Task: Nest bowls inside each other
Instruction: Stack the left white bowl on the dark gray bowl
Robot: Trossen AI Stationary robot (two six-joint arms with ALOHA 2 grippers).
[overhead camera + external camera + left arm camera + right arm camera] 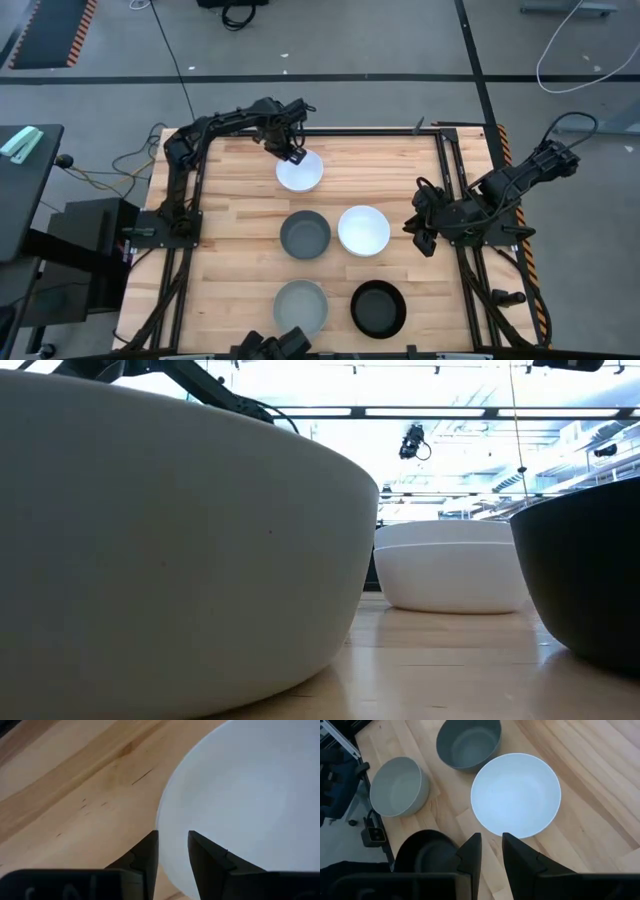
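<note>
Five bowls rest on their bases on the wooden table. A white bowl stands toward the far edge. A dark grey bowl and a second white bowl stand mid-table. A light grey bowl and a black bowl stand near the near edge. No third white bowl shows on its own. My left gripper is open over the far white bowl's far-left rim, one finger on each side of it. My right gripper waits at the table's right side with a narrow gap between its fingers. My left gripper comes from above, pointing down, and straddles the far white bowl's rim. One finger is outside the bowl and the other is inside. The outer finger stands right at the rim's edge; whether either finger touches, I cannot tell.
Black frame rails run along the table's left and right sides. Bare wood lies left of the bowls and between the second white bowl and my right gripper. In the low view the light grey bowl and the black bowl fill the foreground.
</note>
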